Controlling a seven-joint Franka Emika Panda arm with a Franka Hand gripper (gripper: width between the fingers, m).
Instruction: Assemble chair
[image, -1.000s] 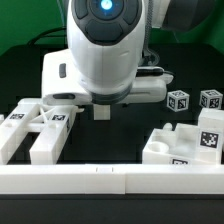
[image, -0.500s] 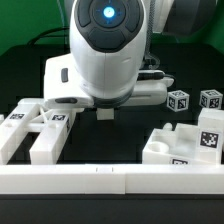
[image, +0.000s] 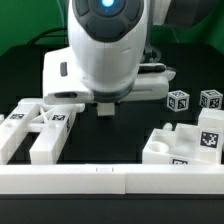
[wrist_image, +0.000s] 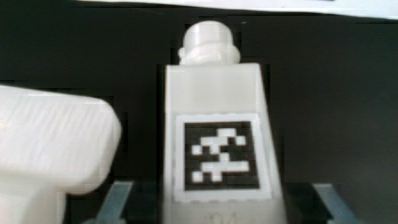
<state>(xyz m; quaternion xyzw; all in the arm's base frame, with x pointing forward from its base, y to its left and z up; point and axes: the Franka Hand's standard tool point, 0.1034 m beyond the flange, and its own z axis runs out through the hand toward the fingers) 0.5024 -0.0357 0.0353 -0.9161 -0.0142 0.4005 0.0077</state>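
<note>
A white bar leg of the chair lies lengthwise between my jaws in the wrist view, with a square tag on its top face and a round peg at its far end. My gripper is shut on its near end, one dark finger on each side. In the exterior view the gripper hangs low over the dark table behind the other parts, and the arm's big white body hides most of the held leg. A rounded white part lies close beside the leg.
Two tagged white bar parts lie at the exterior view's left. A blocky white part sits at its right, with two small tagged pieces behind. A long white rail runs across the front.
The jaws have closed on the leg. The small white end that showed under the hand in the exterior view still shows there. The arm has barely shifted.
</note>
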